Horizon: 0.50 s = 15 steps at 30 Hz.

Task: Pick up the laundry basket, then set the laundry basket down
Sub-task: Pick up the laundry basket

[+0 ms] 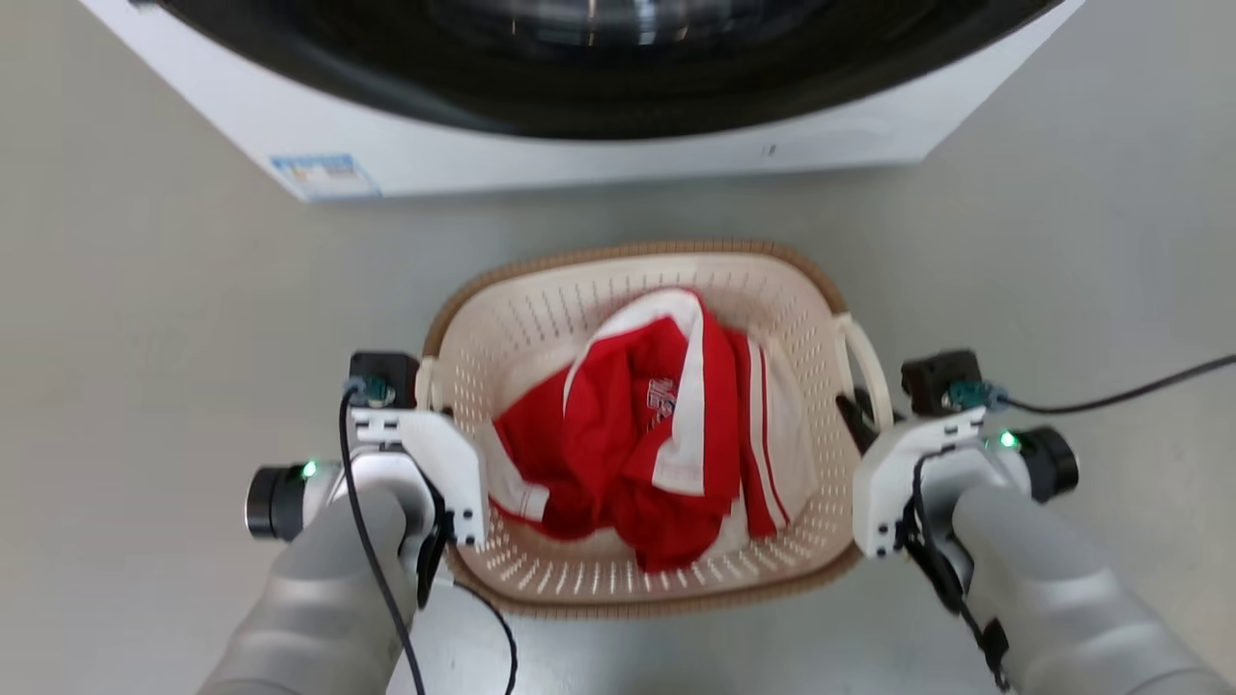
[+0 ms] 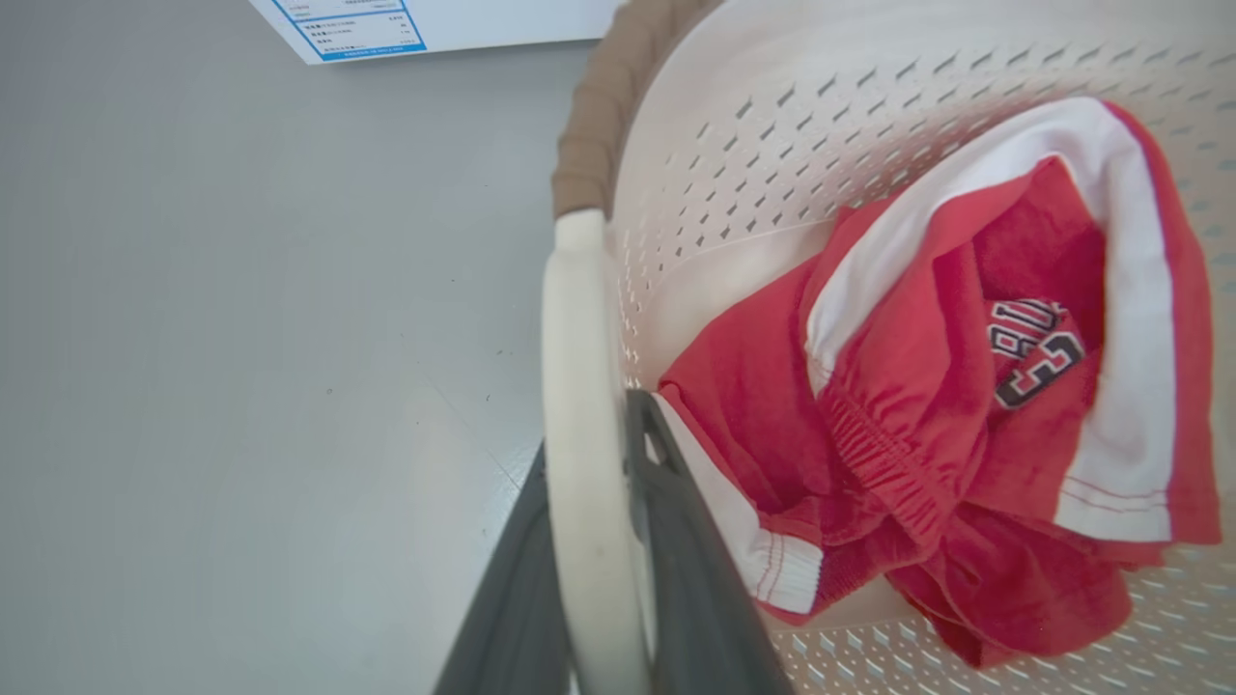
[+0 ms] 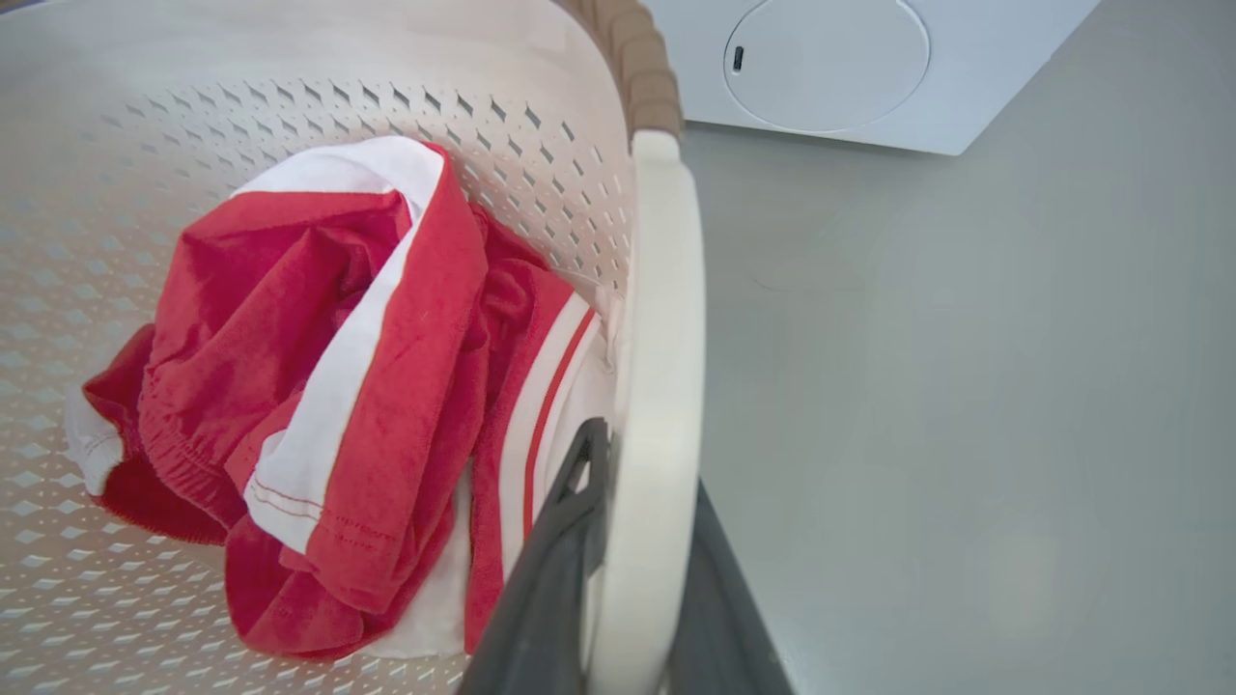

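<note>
Both clamped on loop handles: left gripper, right gripper; perforated cream laundry basket between; round flap from right wrist, blue label from left

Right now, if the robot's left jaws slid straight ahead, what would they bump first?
Probably the brown woven-look rim of the cream perforated plastic laundry basket, where the white loop handle they straddle ends. Depth is hard to judge.

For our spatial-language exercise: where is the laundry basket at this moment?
In the head view the laundry basket is centre frame, just before the white washer, between the left gripper and right gripper, whose fingers clamp its white side handles.
</note>
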Tool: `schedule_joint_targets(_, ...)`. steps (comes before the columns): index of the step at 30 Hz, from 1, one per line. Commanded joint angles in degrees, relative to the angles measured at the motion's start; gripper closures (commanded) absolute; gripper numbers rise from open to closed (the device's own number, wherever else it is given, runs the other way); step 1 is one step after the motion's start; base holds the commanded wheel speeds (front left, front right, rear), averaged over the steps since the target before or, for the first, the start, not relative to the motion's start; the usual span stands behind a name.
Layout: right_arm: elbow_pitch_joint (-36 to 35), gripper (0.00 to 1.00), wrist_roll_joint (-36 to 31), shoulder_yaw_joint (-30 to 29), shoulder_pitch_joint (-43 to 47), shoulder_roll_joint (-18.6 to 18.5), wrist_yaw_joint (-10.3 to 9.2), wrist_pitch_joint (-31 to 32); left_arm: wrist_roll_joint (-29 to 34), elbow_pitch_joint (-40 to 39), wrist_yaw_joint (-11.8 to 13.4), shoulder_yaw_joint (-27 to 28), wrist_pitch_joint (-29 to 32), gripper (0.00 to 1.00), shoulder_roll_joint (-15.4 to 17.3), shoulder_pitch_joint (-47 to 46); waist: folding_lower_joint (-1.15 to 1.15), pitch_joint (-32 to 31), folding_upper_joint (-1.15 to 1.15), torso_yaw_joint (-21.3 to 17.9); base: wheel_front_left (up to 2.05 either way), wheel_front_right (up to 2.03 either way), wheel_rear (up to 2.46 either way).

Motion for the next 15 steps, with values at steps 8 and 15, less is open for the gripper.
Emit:
schedule_joint_targets(8, -1.77, 1.0, 5.14, 7.07, 6.91, 0.75, 0.95, 1.75, -1.41, -0.41, -2.17, 0.77, 0.68, 1.0, 2.01, 5.52, 0.0, -11.03, 0.0, -1.92, 0.0, 0.0, 0.0)
schedule_joint_targets(15, -2.04, 1.0, 8.88, 11.25, 9.67, 0.9, 0.95, 3.4, -2.24, -0.31, -3.57, 0.62, 1.9, 1.0, 2.87, 9.76, 0.0, -16.54, 0.0, -2.69, 0.0, 0.0, 0.0)
